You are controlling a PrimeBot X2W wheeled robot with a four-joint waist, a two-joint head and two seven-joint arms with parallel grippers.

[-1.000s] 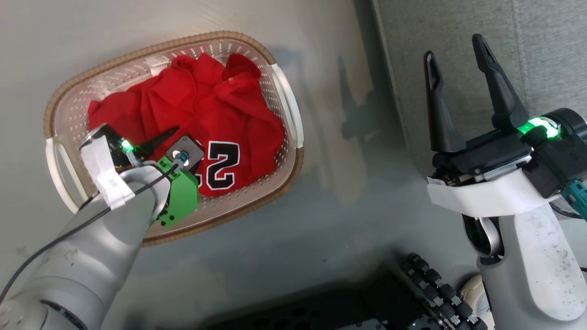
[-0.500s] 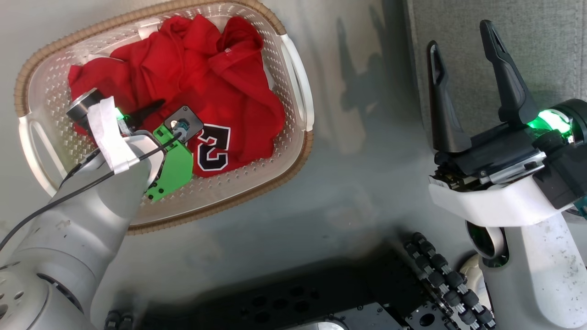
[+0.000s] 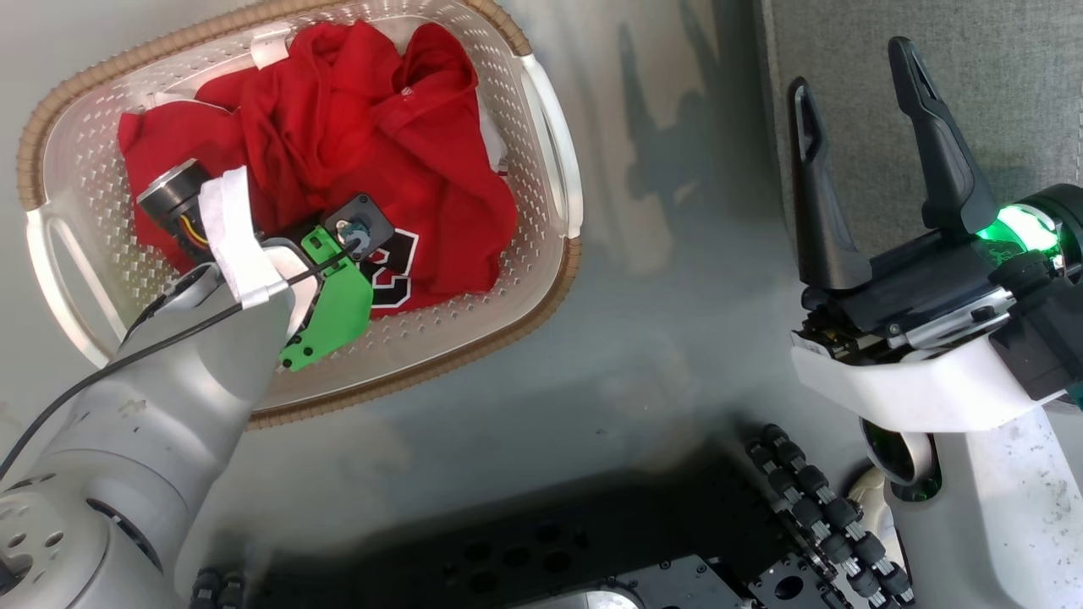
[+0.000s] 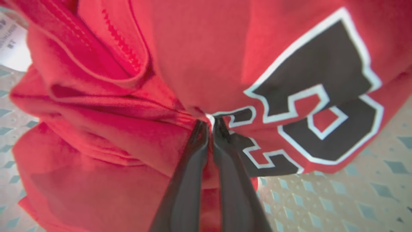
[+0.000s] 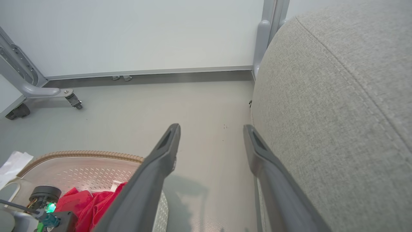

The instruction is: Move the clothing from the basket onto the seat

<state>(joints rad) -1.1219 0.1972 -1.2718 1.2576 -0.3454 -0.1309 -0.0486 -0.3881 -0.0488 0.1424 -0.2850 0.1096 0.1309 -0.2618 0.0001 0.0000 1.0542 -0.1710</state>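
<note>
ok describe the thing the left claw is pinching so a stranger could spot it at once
Left of the big grey seat, on the floor, stands a cream perforated basket with a brown woven rim. Inside is a heap of bright red clothing; the left claw is shut on the fold bearing a black, white-edged number.

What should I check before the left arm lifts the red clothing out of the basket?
1. Left jaws shut on the soft red fabric jersey: ok, pinched beside the black number.
2. Jersey clear of the cream perforated plastic basket: not ok, it lies inside.
3. Only one garment caught: cannot tell, the folds hide it.
4. Right jaws open and empty: ok.
5. Grey woven-fabric sofa cushion free for the drop: cannot tell, just part of it is in view.
</note>
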